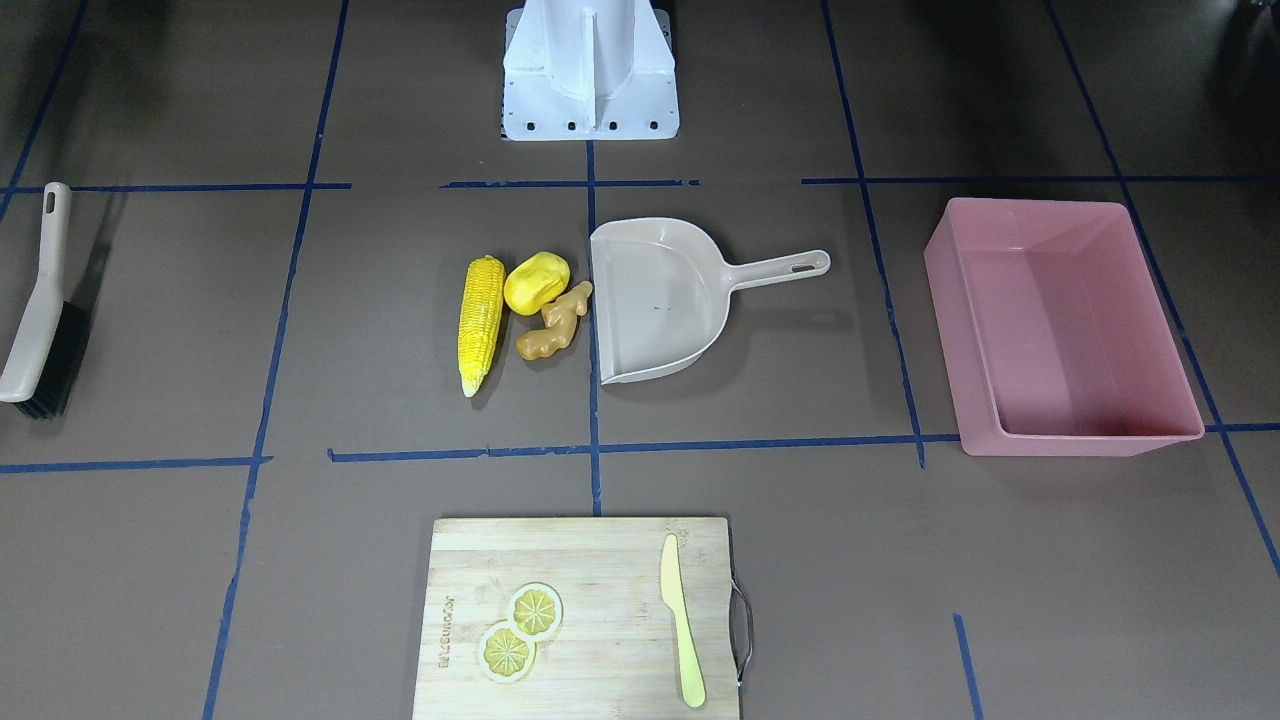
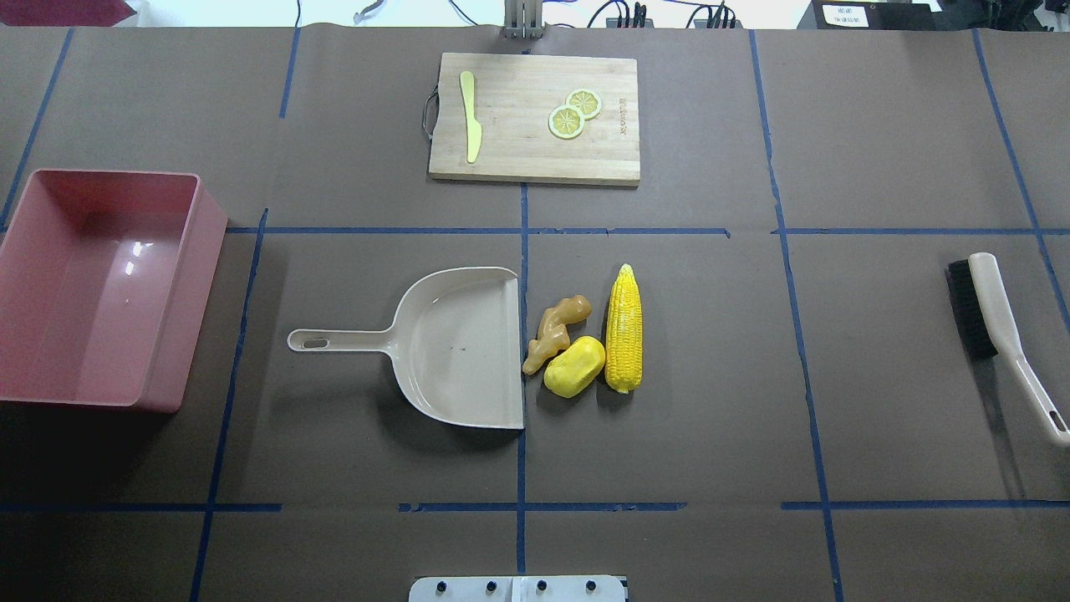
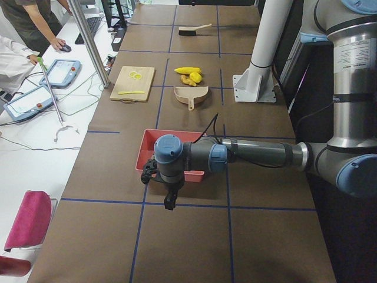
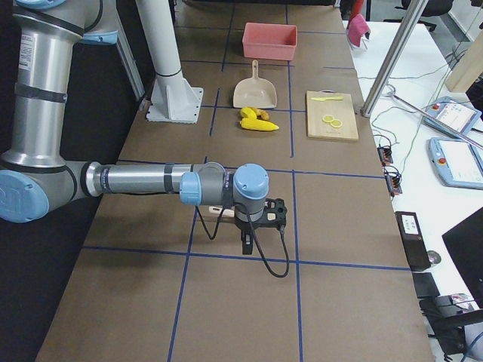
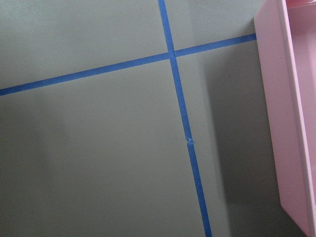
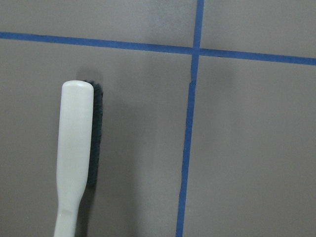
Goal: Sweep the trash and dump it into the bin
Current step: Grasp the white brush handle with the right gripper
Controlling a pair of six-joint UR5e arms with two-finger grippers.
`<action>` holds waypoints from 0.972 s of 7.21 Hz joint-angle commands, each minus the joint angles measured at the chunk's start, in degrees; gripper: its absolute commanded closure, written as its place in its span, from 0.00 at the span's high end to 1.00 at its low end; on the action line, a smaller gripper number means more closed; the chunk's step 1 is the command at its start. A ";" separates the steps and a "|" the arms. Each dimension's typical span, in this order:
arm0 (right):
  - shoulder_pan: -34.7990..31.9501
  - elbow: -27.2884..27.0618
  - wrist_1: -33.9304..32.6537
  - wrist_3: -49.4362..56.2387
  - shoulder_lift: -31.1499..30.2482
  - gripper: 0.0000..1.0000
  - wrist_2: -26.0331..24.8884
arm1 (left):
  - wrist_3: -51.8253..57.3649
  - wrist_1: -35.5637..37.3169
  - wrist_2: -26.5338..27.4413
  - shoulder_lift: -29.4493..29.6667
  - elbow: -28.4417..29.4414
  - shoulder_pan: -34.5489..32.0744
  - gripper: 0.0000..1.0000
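The trash lies mid-table in a tight group: a yellow corn cob (image 1: pixel 481 322), a rounded yellow lump (image 1: pixel 536 283) and a tan ginger root (image 1: pixel 555 325). They lie at the open mouth of a beige dustpan (image 1: pixel 660 300). The pink bin (image 1: pixel 1085 435) stands empty at the table's end on my left. My left gripper (image 3: pixel 169 200) hangs over the table just beyond the bin (image 5: pixel 289 123). My right gripper (image 4: pixel 247 245) hangs above the beige brush (image 6: pixel 74 148) at the other end. Neither wrist view shows fingers, so I cannot tell whether either is open or shut.
A wooden cutting board (image 1: pixel 600 600) with two lemon slices (image 1: pixel 520 630) and a yellow-green knife (image 1: pixel 680 620) lies on the far side from my base. Blue tape lines cross the brown table cover. Operators and tablets are beside the table in the left side view.
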State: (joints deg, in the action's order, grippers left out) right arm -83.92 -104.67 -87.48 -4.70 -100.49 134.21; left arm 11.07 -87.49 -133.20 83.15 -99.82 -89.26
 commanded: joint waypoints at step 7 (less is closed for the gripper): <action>23.60 -1.23 26.31 -35.19 -6.21 0.99 -6.14 | 0.00 -0.05 -0.13 -0.09 -0.28 0.13 1.00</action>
State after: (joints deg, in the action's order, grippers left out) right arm -62.99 -105.99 -61.27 -38.79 -106.57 129.13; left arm 11.07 -87.54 -133.32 83.07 -100.06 -89.12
